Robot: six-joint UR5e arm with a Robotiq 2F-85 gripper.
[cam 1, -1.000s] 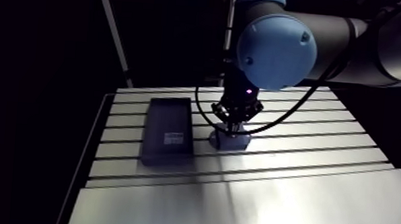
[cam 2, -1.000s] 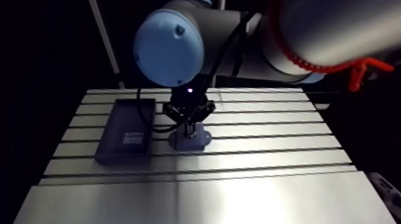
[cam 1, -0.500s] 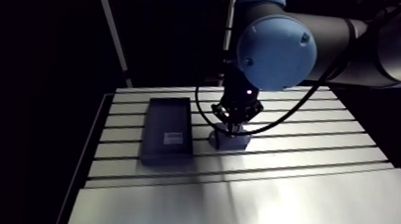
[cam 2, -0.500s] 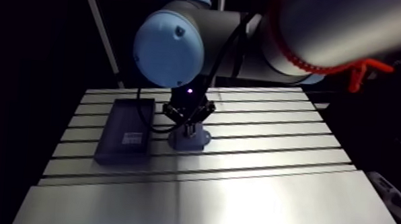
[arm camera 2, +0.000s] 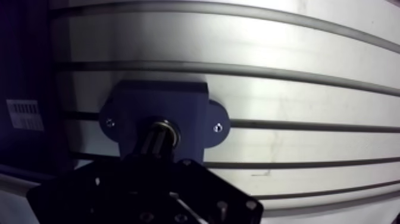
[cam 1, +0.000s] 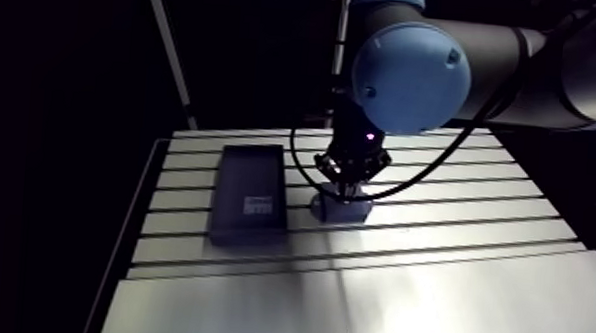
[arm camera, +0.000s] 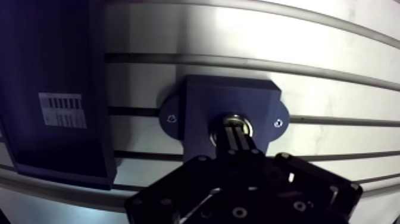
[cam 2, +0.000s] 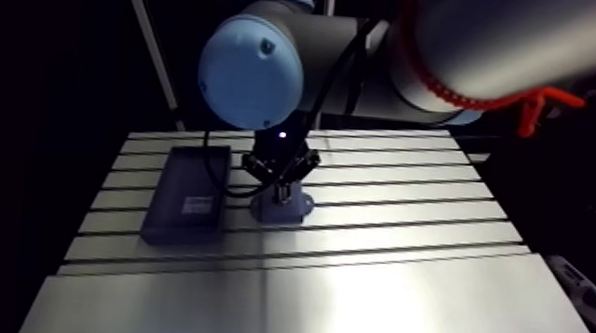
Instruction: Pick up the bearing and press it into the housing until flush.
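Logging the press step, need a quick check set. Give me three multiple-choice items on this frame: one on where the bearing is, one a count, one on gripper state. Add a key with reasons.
1. Where is the bearing?
A. in the bore of the housing
B. loose beside the housing
C. lifted clear above it

2. How many screw heads show on the housing's ears?
A. one
B. two
C. four

3. How does the gripper stand?
A. fingers wide open
B. fingers shut together, tips at the bearing
C. off to one side of the housing

Key:
1 A, the metal ring shows inside the dark-blue block's hole.
2 B, one head sits on each ear.
3 B, the wrist view shows the two fingers side by side, ending at the ring.
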